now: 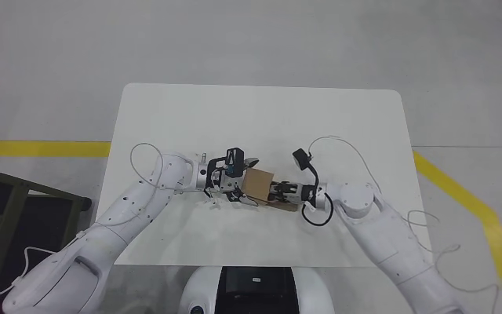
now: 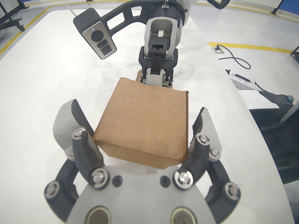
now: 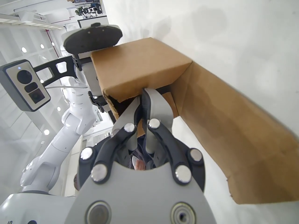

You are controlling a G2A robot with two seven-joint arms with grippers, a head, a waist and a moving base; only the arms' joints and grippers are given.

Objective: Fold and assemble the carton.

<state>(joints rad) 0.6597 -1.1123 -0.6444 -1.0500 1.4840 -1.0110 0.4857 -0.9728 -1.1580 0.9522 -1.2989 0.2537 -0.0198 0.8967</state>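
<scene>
A brown carton [image 1: 257,184] sits partly folded at mid-table between both arms. My left gripper [image 2: 138,105] is open and straddles the carton's [image 2: 144,117] near end, its black pads [image 2: 79,117] on either side of the box. At the opposite end, my right gripper [image 3: 142,96] is shut on a small flap at the carton's [image 3: 140,66] open mouth. A long side flap [image 3: 233,129] stands open beside it. In the top view the left gripper [image 1: 234,184] and right gripper [image 1: 272,191] face each other across the carton.
The white table [image 1: 353,125] has bare room all around the carton. A grey power unit [image 2: 241,81] and a black cable [image 2: 236,59] lie on the floor past the table's edge. Each wrist carries a camera pod [image 2: 98,36] that sticks out sideways.
</scene>
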